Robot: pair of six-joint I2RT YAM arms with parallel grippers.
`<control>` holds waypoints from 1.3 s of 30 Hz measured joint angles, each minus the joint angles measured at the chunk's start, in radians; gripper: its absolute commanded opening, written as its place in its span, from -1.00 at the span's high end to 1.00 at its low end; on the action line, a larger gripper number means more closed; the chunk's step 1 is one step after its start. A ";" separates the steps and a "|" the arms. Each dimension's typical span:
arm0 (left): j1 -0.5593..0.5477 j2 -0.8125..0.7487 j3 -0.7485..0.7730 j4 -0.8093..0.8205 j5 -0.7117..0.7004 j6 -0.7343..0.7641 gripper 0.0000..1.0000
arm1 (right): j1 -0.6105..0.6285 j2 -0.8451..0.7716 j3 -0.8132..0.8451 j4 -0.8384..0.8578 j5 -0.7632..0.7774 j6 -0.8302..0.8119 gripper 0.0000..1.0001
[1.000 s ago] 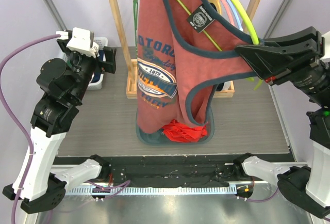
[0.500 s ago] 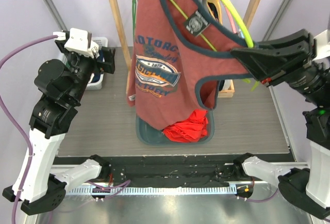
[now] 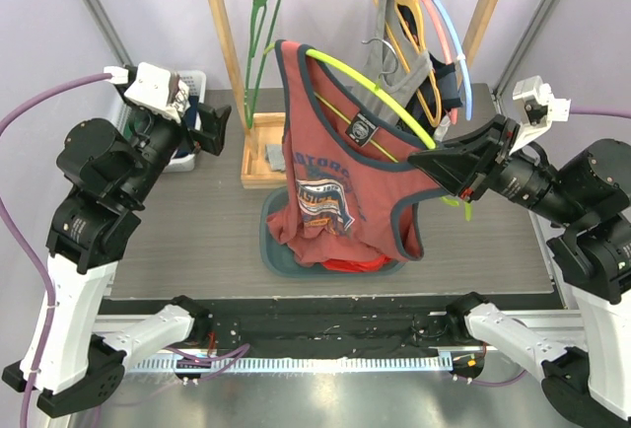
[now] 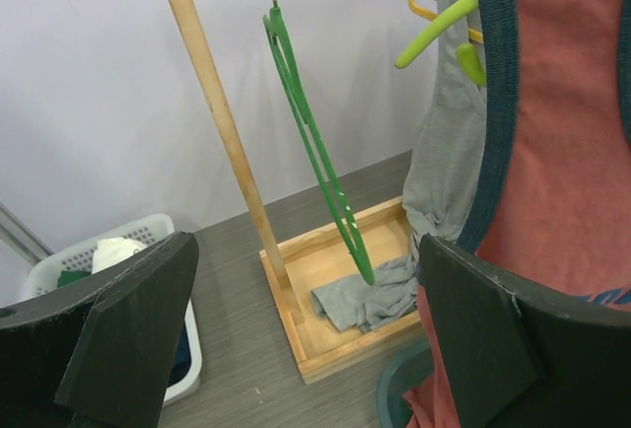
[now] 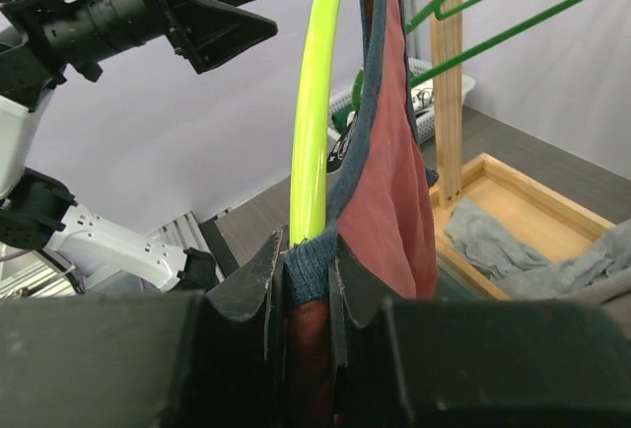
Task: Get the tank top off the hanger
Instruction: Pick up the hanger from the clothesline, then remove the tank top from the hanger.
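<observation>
Lettering shows on the chest print [image 3: 323, 194] of the tank top [image 3: 385, 186] and its neck label [image 3: 360, 130]; none readable.

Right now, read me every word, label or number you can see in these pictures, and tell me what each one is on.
"MOTOR...": top line of the chest print on the red tank top, only partly legible.
Rest of that chest print: too small to read.
Black label at the neck: blurred, unreadable.
No other text readable.

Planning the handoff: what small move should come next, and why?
Probably move the open left claw to the tank top, at its free shoulder: the right claw pinches the other strap together with the lime hanger, so only the left can peel cloth off.
</observation>
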State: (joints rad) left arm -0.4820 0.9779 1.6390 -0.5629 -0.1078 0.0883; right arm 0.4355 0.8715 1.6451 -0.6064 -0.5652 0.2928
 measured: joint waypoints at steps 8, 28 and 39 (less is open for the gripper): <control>0.002 -0.002 0.000 -0.013 0.027 0.000 -0.99 | 0.000 -0.031 0.060 -0.095 0.047 -0.052 0.98; 0.026 0.013 0.093 -0.249 0.814 0.135 -1.00 | 0.000 0.006 -0.163 -0.116 -0.185 -0.074 0.98; 0.026 0.148 0.092 -0.235 0.895 0.201 -1.00 | 0.000 -0.003 -0.227 -0.090 -0.319 -0.077 0.98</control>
State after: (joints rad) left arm -0.4557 1.1255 1.7313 -0.7979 0.7868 0.2893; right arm 0.4355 0.8680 1.4181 -0.6964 -0.8845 0.2153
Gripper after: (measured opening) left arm 0.996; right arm 0.208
